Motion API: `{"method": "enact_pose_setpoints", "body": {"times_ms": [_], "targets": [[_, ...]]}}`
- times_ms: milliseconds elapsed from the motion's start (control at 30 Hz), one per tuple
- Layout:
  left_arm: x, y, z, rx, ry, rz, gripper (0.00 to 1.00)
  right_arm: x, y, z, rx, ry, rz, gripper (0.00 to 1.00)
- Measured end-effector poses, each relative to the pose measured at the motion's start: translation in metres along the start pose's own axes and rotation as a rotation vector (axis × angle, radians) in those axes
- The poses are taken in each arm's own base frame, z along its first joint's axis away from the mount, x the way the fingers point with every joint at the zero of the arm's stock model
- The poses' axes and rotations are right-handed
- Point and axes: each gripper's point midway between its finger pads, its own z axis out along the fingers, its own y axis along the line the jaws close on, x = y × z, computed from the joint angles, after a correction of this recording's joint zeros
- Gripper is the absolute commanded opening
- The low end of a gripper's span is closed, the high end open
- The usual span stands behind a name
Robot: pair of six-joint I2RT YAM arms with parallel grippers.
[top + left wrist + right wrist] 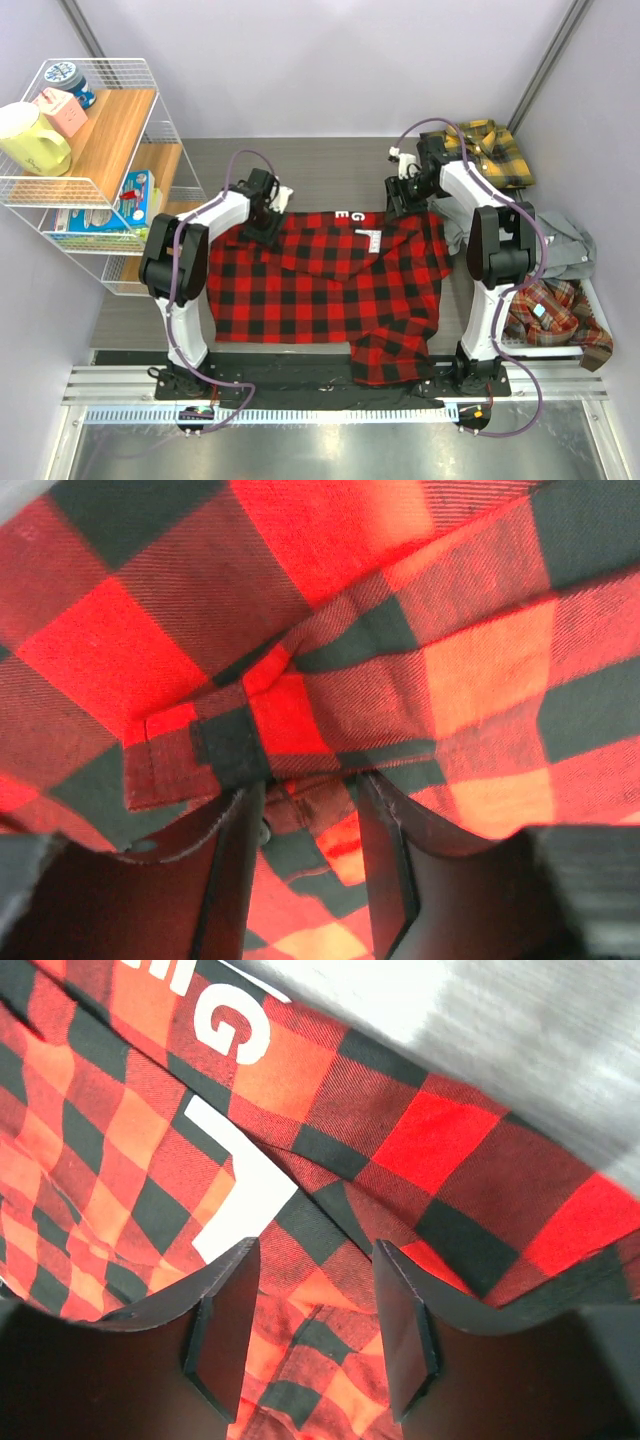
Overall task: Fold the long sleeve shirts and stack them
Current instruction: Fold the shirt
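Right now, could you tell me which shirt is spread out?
The red-and-black check shirt with white lettering; the yellow shirt, grey shirt and orange-brown shirt lie bunched aside.

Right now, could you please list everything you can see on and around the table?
red-and-black check shirt: one, white lettering, spread across the table centre
yellow-and-black plaid shirt: one, far right corner
grey shirt: one, right edge
orange-brown plaid shirt: one, right edge, nearer the arm bases
wire rack: one, white with wooden shelves, left side
mug: one, pale yellow, top shelf
pink box: one, top shelf
blue-lidded container: one, top shelf
black mat: one, near edge
left fingers: two, black, apart over the red shirt
right fingers: two, black, apart beside the lettering
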Motion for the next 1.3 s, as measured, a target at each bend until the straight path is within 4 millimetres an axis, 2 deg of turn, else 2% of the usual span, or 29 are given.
{"method": "enact_pose_setpoints", "body": {"times_ms": [67,233,367,500,600,633,767,867,933,1000,1033,1133,1167,1300], "targets": [[-0.004,0.017,0.000,-0.036,-0.013,-0.014,0.42,-0.005,0.002,-0.001,0.000,-0.009,-0.009,0.59],[0.006,0.068,-0.003,-0.088,-0.010,-0.081,0.42,-0.020,0.003,-0.008,0.010,-0.044,-0.031,0.61],[0.013,0.093,-0.007,-0.129,-0.004,-0.089,0.45,-0.025,-0.004,-0.011,0.049,-0.052,-0.036,0.58],[0.012,0.095,-0.007,-0.132,0.004,-0.066,0.46,-0.026,-0.007,-0.013,0.062,-0.056,-0.037,0.47],[0.010,0.094,-0.006,-0.133,0.024,-0.055,0.46,-0.027,-0.005,-0.011,0.057,-0.056,-0.045,0.42],[0.009,0.094,-0.006,-0.134,0.030,-0.053,0.46,-0.027,-0.003,-0.009,0.057,-0.056,-0.052,0.39],[0.008,0.094,-0.005,-0.130,0.047,-0.055,0.47,-0.020,0.002,0.013,0.067,-0.032,-0.082,0.36],[0.008,0.094,-0.005,-0.128,0.053,-0.056,0.48,-0.007,-0.010,0.039,0.098,0.011,-0.080,0.34],[0.008,0.094,-0.005,-0.124,0.060,-0.058,0.48,0.006,-0.027,0.052,0.121,0.049,-0.046,0.34],[0.004,0.093,-0.004,-0.115,0.056,-0.063,0.48,0.000,-0.044,0.046,0.155,0.019,-0.027,0.33],[0.001,0.092,-0.002,-0.108,0.054,-0.067,0.48,-0.001,-0.054,0.043,0.173,0.012,-0.011,0.33],[-0.014,0.089,0.003,-0.077,0.032,-0.087,0.48,-0.008,-0.074,0.037,0.185,-0.002,0.025,0.45],[-0.019,0.089,0.005,-0.072,0.023,-0.087,0.48,-0.012,-0.077,0.036,0.175,-0.007,0.030,0.50],[-0.031,0.088,0.008,-0.063,0.004,-0.080,0.49,-0.015,-0.078,0.027,0.109,-0.009,0.041,0.53]]}}
